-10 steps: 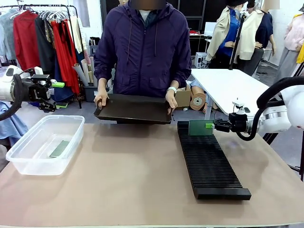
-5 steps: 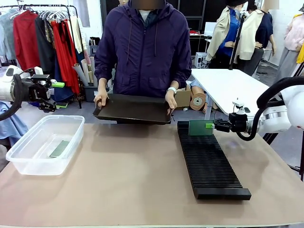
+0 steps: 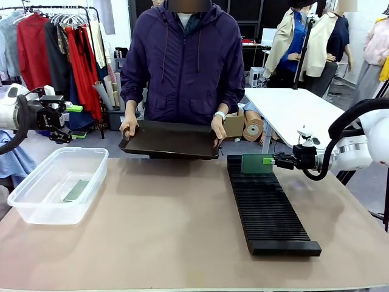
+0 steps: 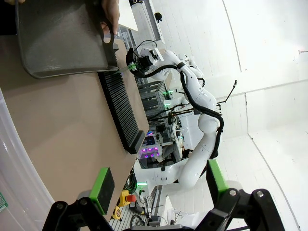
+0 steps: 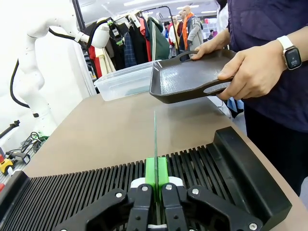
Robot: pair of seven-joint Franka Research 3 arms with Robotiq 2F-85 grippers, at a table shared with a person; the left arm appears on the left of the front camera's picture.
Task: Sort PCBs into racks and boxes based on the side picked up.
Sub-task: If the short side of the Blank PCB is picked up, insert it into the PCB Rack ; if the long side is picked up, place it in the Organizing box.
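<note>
My right gripper (image 3: 271,161) is shut on a green PCB (image 3: 256,163), held upright on its edge over the far end of the black rack (image 3: 267,210). In the right wrist view that PCB (image 5: 155,137) shows edge-on between the shut fingers of the right gripper (image 5: 156,182), its lower edge down at the slots of the rack (image 5: 86,192). Whether it sits in a slot I cannot tell. My left gripper (image 3: 75,121) hangs open and empty above the clear box (image 3: 36,204), where another PCB (image 3: 76,190) lies flat. The left gripper's (image 4: 159,185) green pads stand wide apart.
The person at the far side holds a shallow black tray (image 3: 170,140) with both hands just above the table's far edge, between box and rack. Bare tabletop lies between the box and the rack. A clothes rail stands behind my left arm.
</note>
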